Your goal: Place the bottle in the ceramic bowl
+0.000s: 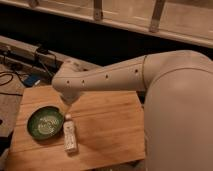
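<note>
gripper (66,107): I am seeing it hanging under the arm (115,77), well above the bottle's cap; whether it is clenched or released, I cannot tell.
bottle (70,137): lying flat on the table (112,127), just beside the bowl's right rim.
ceramic bowl (33,120): sitting near the table's left edge.

I saw the arm's (110,77) smooth matt plastic shell, its gripper (66,106) high above the translucent plastic bottle (70,136), a glossy glazed ceramic bowl (33,125) and a grained wooden table (110,125).
</note>
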Robot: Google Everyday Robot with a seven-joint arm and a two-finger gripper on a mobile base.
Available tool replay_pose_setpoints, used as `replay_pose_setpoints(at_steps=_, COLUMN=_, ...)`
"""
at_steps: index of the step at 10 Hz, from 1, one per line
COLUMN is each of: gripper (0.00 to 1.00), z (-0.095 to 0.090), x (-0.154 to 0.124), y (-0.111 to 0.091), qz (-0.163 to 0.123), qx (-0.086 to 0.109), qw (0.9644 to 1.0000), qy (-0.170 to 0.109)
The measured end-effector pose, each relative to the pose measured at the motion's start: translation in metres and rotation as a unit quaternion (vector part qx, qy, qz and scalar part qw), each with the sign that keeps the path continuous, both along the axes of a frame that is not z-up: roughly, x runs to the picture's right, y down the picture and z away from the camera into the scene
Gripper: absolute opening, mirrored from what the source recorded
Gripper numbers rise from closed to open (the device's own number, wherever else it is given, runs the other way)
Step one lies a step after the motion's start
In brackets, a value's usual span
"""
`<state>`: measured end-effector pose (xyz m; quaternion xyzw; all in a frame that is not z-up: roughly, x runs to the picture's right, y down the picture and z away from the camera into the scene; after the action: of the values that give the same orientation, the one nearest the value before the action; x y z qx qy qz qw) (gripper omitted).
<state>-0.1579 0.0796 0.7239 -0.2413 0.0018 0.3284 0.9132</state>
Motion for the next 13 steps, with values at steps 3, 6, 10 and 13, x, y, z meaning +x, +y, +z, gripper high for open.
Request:
replay_pose_setpoints(at_steps=3, gripper=0.80, z=-0.011, x=0.040, y=0.025, qz=0.036, qx=-0.012, qw=0.9985, qy=0.039)
replay_pose_setpoints(at_steps=6, gripper=0.80, z=-0.011, x=0.039, y=0.025, qz=0.034, qx=-0.012, qw=0.9986, qy=0.039)
replay_pose_setpoints(at_steps=10, gripper=0.80, z=-0.015, x=0.035, y=0.055, qz=0.025, qx=-0.038, qw=0.9970, qy=0.064)
replay_pose_setpoints(at_steps=13, gripper=0.80, z=-0.018, x=0.035, y=0.102, qz=0.034, qx=-0.067, qw=0.9943, qy=0.076)
